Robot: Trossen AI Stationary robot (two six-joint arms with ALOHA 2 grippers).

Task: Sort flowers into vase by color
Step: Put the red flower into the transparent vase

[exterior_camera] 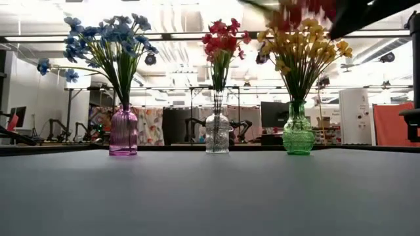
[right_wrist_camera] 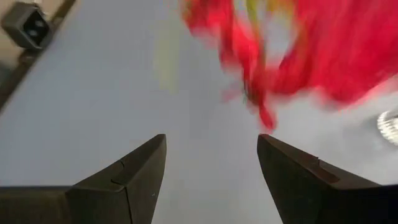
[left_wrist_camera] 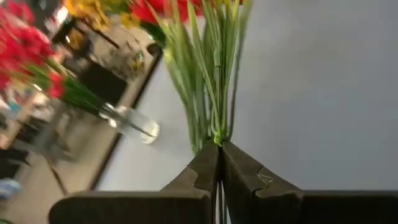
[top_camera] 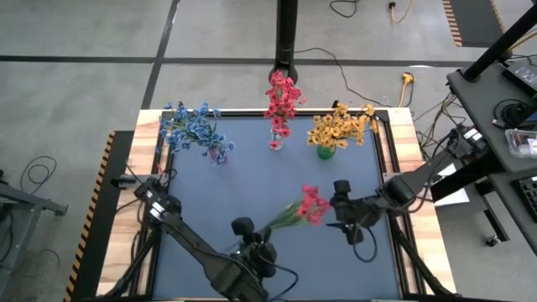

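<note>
Three vases stand along the table's far edge: a purple one with blue flowers, a clear one with red flowers and a green one with yellow-orange flowers. My left gripper, near the table's front middle, is shut on a red sprig. Its blossoms point toward the far right. My right gripper is open and empty just to the right of those blossoms, which show blurred ahead of its fingers in the right wrist view. In the low view the blossoms hang high above the table. My left gripper pinches the red sprig's bundle of thin green stems between its two shut fingers, near the stems' lower end. The stems run on out of the fingertips and fan apart toward the blossoms. The sprig is lifted clear of the table.
The dark table top lies bare between the grippers and the vases. Wooden borders run along the left and right sides. A black post stands behind the far edge.
</note>
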